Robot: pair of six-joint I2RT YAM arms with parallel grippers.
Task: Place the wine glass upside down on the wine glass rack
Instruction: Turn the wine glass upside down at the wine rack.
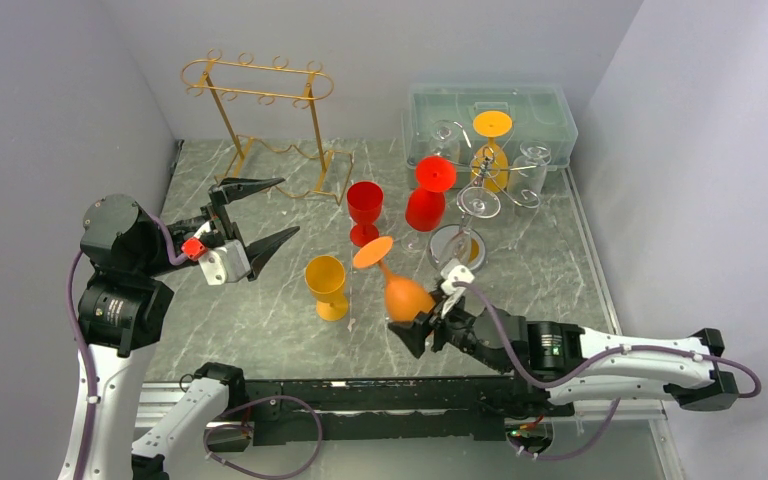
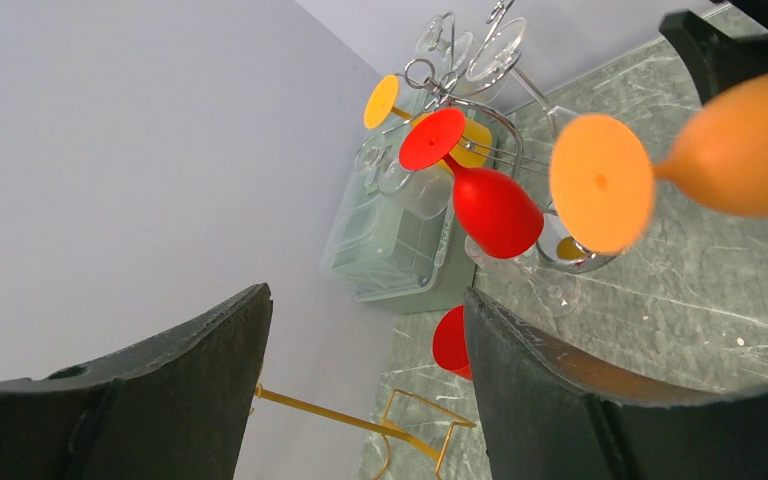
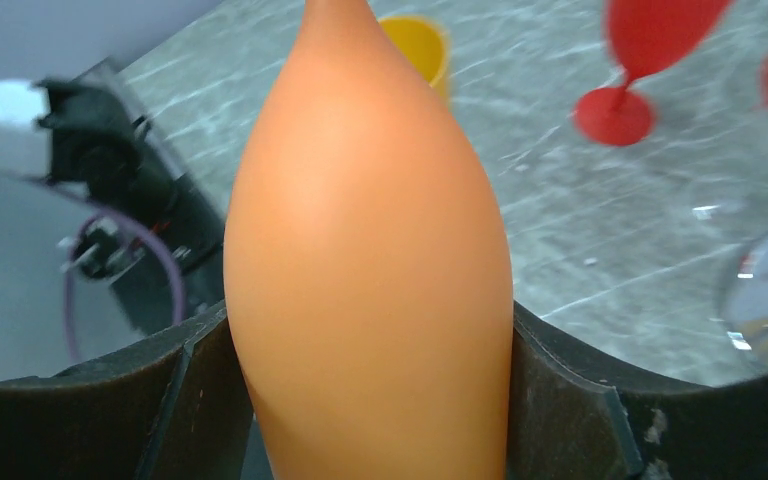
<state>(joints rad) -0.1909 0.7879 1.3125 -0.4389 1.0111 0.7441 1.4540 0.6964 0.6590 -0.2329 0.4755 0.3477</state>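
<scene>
My right gripper (image 1: 422, 322) is shut on the bowl of an orange wine glass (image 1: 406, 296) and holds it above the table, tilted, with its foot (image 1: 373, 251) pointing up and to the left. The bowl fills the right wrist view (image 3: 365, 260) between both fingers. The gold wire wine glass rack (image 1: 258, 82) stands at the back left. My left gripper (image 1: 272, 212) is open and empty, raised between the rack and the glasses. The left wrist view shows the orange glass (image 2: 750, 140) at upper right.
A yellow glass (image 1: 327, 285) and a red glass (image 1: 365, 208) stand upright mid-table. A chrome rack (image 1: 475, 190) holds a red glass (image 1: 428, 195), a yellow one and clear ones upside down. A clear plastic bin (image 1: 490, 115) sits at the back right.
</scene>
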